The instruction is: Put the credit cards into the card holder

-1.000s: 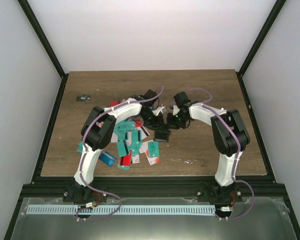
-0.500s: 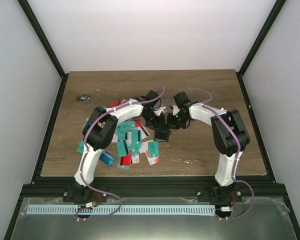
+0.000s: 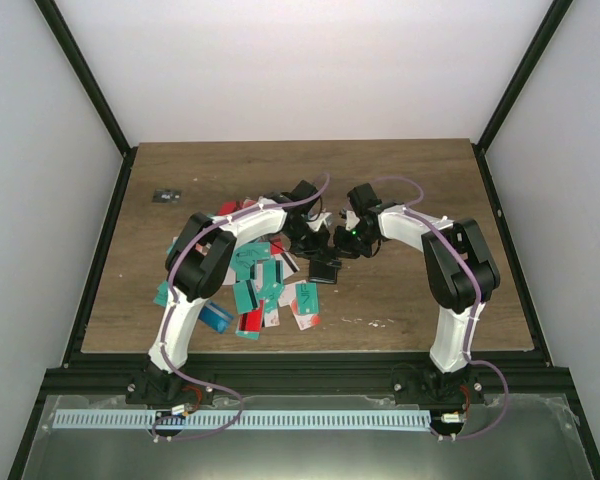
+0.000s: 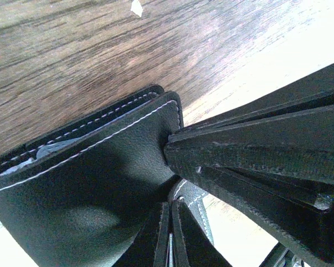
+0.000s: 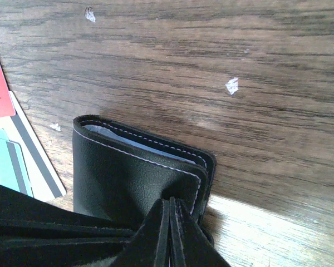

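The black card holder (image 3: 325, 268) lies on the wood table just right of the credit cards (image 3: 265, 282), a loose heap of teal, red, blue and white ones. Both grippers meet over its far edge. In the left wrist view my left gripper (image 4: 170, 236) has its jaws pressed together at the card holder (image 4: 83, 183) cover, beside the snap tab (image 4: 196, 203). In the right wrist view my right gripper (image 5: 170, 222) is shut, pinching the stitched cover edge of the card holder (image 5: 122, 172), whose light-blue inside shows as a slit. Red, white and teal cards (image 5: 28, 156) lie left of it.
A tiny dark grey object (image 3: 164, 195) lies at the far left of the table. Small white specks (image 5: 232, 85) dot the wood. Black frame rails (image 3: 105, 250) border the table, with white walls behind.
The left arm has shifted slightly right towards the card holder over the last second. The right arm and the card holder look unchanged.
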Tool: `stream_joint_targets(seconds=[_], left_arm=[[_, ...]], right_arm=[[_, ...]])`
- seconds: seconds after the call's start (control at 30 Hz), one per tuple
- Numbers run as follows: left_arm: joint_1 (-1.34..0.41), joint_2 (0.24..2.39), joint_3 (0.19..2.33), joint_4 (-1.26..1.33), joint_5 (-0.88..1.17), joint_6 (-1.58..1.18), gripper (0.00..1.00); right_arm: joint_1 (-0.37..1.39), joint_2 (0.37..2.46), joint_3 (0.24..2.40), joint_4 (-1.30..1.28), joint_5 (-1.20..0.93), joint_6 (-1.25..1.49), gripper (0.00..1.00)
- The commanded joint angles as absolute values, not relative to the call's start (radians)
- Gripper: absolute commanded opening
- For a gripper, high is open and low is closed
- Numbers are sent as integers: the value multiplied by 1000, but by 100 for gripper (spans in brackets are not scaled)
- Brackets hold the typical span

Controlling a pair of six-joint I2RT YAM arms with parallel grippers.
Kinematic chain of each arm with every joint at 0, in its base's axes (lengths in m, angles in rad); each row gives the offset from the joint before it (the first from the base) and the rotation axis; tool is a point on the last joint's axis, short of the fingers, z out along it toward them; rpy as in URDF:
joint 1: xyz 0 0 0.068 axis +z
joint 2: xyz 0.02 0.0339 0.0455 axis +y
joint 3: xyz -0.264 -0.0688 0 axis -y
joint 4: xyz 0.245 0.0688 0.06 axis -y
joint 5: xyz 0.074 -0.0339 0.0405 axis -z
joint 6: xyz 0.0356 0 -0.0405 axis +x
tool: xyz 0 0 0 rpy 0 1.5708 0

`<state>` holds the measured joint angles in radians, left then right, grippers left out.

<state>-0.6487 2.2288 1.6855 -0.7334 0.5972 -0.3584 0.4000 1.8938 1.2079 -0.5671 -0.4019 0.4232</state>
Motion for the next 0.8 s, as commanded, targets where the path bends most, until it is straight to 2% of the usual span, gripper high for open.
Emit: stream_joint_targets(seconds=[0.0,0.77], left_arm=[[-652,2249,1693,-736,572,-355,4],[-655,2253,1720,-817,472,-303,4]], right_arm=[[391,1918,1187,-582,-392,410,3],[391,1927,1180,-585,-392,410,3]])
